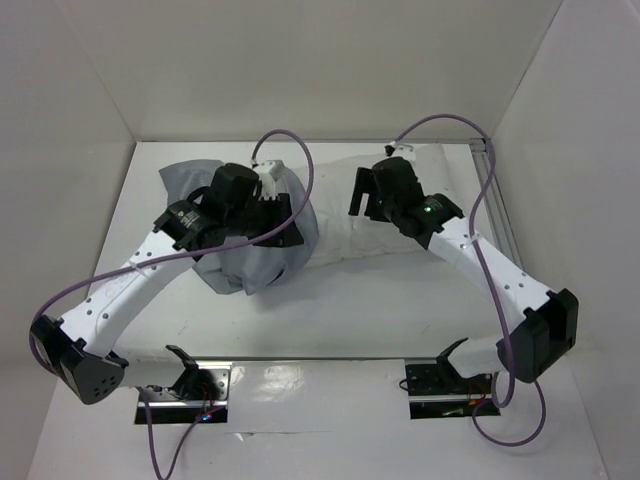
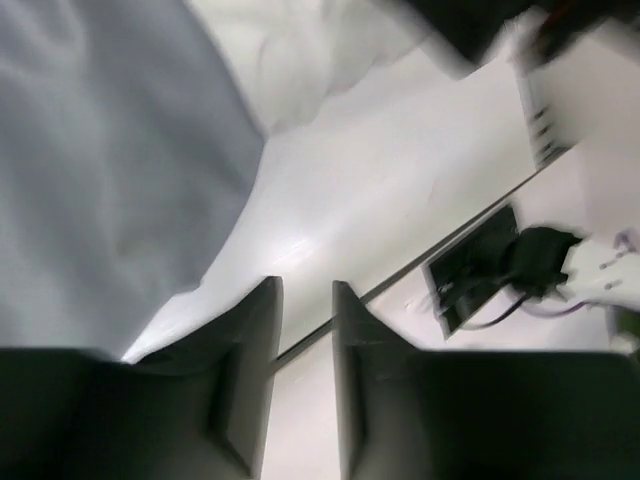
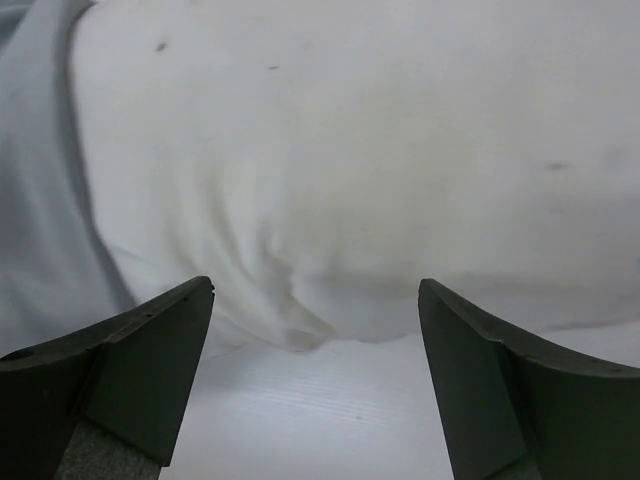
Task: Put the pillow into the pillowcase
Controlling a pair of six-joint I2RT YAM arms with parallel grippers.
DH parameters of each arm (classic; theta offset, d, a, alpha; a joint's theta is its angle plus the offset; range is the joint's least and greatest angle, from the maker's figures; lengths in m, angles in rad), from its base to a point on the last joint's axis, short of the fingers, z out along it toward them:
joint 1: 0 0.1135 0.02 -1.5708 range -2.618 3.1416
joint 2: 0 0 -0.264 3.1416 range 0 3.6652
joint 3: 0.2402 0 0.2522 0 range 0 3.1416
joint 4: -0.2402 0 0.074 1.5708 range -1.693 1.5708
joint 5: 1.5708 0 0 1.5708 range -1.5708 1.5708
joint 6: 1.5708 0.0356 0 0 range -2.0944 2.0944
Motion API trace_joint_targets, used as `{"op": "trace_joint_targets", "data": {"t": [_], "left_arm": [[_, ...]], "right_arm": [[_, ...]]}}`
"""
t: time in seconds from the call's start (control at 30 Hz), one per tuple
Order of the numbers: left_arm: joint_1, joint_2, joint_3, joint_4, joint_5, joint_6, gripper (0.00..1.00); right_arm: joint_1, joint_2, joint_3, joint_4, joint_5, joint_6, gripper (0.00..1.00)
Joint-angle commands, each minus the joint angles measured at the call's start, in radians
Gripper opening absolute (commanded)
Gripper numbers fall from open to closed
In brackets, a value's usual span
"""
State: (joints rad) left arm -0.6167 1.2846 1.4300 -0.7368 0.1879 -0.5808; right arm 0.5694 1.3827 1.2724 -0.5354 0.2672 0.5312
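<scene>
A large, plump white rectangular pillow [image 1: 335,235] lies lengthwise across the far part of the smooth white table [image 1: 380,300]. Its left end is tucked against a limp mid-grey thin fabric pillowcase [image 1: 250,270], which sits bunched and wrinkled in a rounded heap on the left half of the table. The pictures do not show how far the pillow reaches into it.

The left gripper [image 1: 283,222] hangs over the grey heap. In its blurred wrist view the two dark fingers [image 2: 250,380] are drawn near together with only a narrow slit between them. No cloth sits in the slit. The grey fabric [image 2: 100,150] billows in soft folds to the upper left, beside a crumpled white edge of the pillow [image 2: 300,50].

The right gripper [image 1: 362,195] is over the pillow's middle. Its wedge-shaped black fingers [image 3: 150,350] are spread wide and grip nothing. Beyond them the pillow [image 3: 350,150] shows soft cloth with small dark specks and a puckered crease along its lower edge. The grey pillowcase [image 3: 30,200] lies at its left.
</scene>
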Motion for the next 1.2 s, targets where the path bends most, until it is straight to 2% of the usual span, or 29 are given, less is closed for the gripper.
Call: {"op": "trace_joint_targets", "data": {"t": [0.0,0.03,0.1,0.2,0.23,0.3,0.33,0.4,0.47,0.5,0.53,0.57,0.63,0.67,0.7,0.73,0.83,0.9,1.07,1.1,1.17], "left_arm": [[-0.014,-0.049,-0.088,0.02,-0.017,-0.039,0.58],[-0.029,-0.063,-0.109,0.02,-0.053,-0.056,0.77],[-0.029,-0.096,-0.18,-0.022,-0.158,-0.122,0.86],[-0.029,-0.183,-0.331,-0.035,-0.316,-0.244,0.87],[-0.029,-0.204,-0.377,-0.035,-0.349,-0.27,0.87],[-0.02,-0.249,-0.49,0.0,-0.37,-0.304,0.89],[-0.009,-0.249,-0.52,0.07,-0.37,-0.304,0.89],[0.006,-0.239,-0.589,0.152,-0.36,-0.304,0.89],[0.034,-0.203,-0.618,0.283,-0.335,-0.304,0.89],[0.043,-0.18,-0.618,0.321,-0.325,-0.304,0.89],[0.043,-0.154,-0.618,0.356,-0.305,-0.291,0.87],[0.069,-0.095,-0.609,0.384,-0.283,-0.278,0.8],[0.078,-0.036,-0.535,0.419,-0.225,-0.233,0.56],[0.089,0.013,-0.498,0.419,-0.214,-0.211,0.37],[0.089,0.031,-0.456,0.406,-0.214,-0.189,0.04],[0.089,0.044,-0.412,0.386,-0.202,-0.168,0.0],[0.1,0.032,-0.229,0.31,-0.176,-0.07,0.0],[0.1,-0.005,-0.175,0.277,-0.104,-0.041,0.0],[0.1,-0.169,-0.031,0.142,-0.001,-0.039,0.0],[0.109,-0.188,-0.01,0.113,-0.001,-0.039,0.0],[0.109,-0.22,0.054,0.024,0.01,-0.05,0.0]], "right_arm": [[-0.037,-0.057,0.056,-0.182,0.205,-0.063,0.91],[-0.055,-0.068,0.056,-0.204,0.205,-0.074,0.93],[-0.126,-0.085,0.023,-0.239,0.219,-0.074,0.96],[-0.245,-0.114,-0.051,-0.239,0.097,-0.095,0.99],[-0.273,-0.126,-0.073,-0.195,0.013,-0.096,0.99],[-0.346,-0.139,-0.116,-0.157,-0.072,-0.096,1.0],[-0.365,-0.139,-0.151,-0.108,-0.147,-0.083,1.0],[-0.387,-0.113,-0.189,-0.036,-0.203,-0.065,1.0],[-0.387,-0.058,-0.232,0.073,-0.238,-0.03,0.96],[-0.387,-0.033,-0.243,0.112,-0.259,-0.019,0.84],[-0.387,-0.005,-0.243,0.147,-0.279,-0.019,0.68],[-0.387,0.046,-0.255,0.2,-0.293,-0.019,0.47],[-0.378,0.082,-0.229,0.21,-0.306,-0.019,0.03],[-0.378,0.091,-0.19,0.183,-0.272,-0.033,0.0],[-0.361,0.072,-0.173,0.17,-0.251,-0.045,0.0],[-0.347,0.049,-0.16,0.158,-0.223,-0.054,0.0],[-0.303,-0.078,-0.111,0.075,-0.142,-0.115,0.0],[-0.27,-0.184,-0.07,-0.018,-0.103,-0.126,0.0],[-0.206,-0.373,0.045,-0.222,-0.071,-0.149,0.0],[-0.206,-0.411,0.109,-0.3,-0.062,-0.149,0.0],[-0.206,-0.424,0.184,-0.38,-0.062,-0.149,0.0]]}}
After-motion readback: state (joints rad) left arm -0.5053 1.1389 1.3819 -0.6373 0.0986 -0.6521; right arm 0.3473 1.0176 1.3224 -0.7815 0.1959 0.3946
